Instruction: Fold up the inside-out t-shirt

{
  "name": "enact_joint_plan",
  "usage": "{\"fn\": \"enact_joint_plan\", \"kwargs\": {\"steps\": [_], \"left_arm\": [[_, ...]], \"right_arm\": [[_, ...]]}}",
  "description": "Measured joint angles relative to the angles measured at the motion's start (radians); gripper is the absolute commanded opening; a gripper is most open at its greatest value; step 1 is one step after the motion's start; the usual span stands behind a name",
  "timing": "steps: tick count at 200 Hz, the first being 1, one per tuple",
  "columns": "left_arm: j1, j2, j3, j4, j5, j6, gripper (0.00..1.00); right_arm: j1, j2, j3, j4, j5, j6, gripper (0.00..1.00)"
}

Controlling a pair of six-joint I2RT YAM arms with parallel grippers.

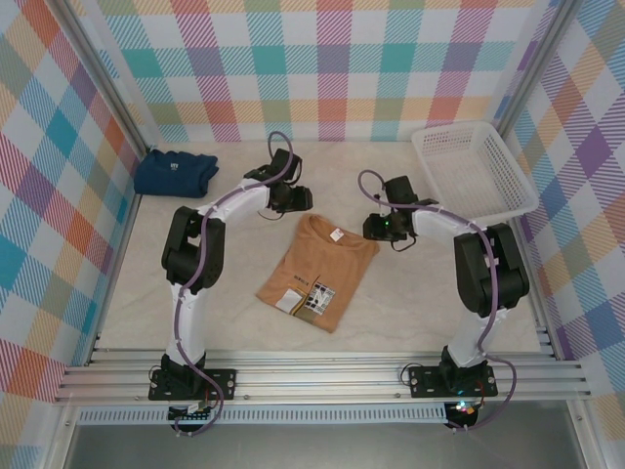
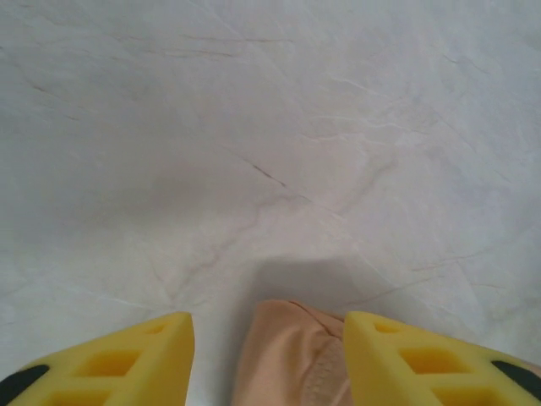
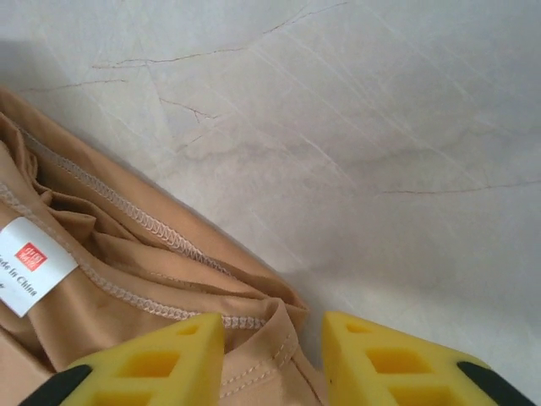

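T-shirt: the tan inside-out t-shirt (image 1: 317, 269) lies flat mid-table (image 1: 225, 313), collar far.
Left claw (image 2: 269, 330): spread, shoulder fabric between.
Right claw (image 3: 272, 326): spread over the shoulder corner.
Risk: a lifting finger may snag fabric, dragging the fold open.

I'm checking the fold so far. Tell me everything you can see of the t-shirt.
The t-shirt is tan, soft, thin fabric. It lies flat on the table as a rough rectangle, collar at the far end, no sleeves sticking out. Exposed seam stitching and a white neck tag show it is inside out, with a printed graphic near the near edge. A far corner lies between the open fingers of the left gripper and of the right gripper.
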Motion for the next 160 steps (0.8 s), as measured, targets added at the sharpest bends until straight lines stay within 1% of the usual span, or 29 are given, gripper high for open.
{"fn": "enact_joint_plan", "kwargs": {"steps": [12,33,54,74,91,122,160], "left_arm": [[0.001,-0.024,-0.041,0.013,-0.013,0.005,0.59],[0.002,-0.143,-0.205,0.019,-0.002,0.008,0.63],[0.008,-0.281,-0.375,0.030,0.063,0.002,0.66],[0.021,-0.383,-0.525,0.054,0.146,-0.015,0.67],[0.028,-0.418,-0.619,0.062,0.206,-0.024,0.67],[0.028,-0.425,-0.734,0.082,0.255,-0.025,0.66],[0.023,-0.511,-0.845,0.126,0.363,-0.066,0.63]], "right_arm": [[-0.001,-0.043,-0.027,-0.002,-0.005,0.010,0.47],[-0.002,-0.151,-0.105,-0.011,-0.044,0.051,0.54],[0.001,-0.186,-0.158,-0.001,-0.114,0.109,0.60],[0.012,-0.161,-0.173,0.009,-0.156,0.151,0.62],[0.017,-0.127,-0.174,0.027,-0.184,0.175,0.62],[0.018,-0.047,-0.154,0.056,-0.222,0.190,0.62],[0.018,0.058,-0.048,0.063,-0.244,0.187,0.60]]}}
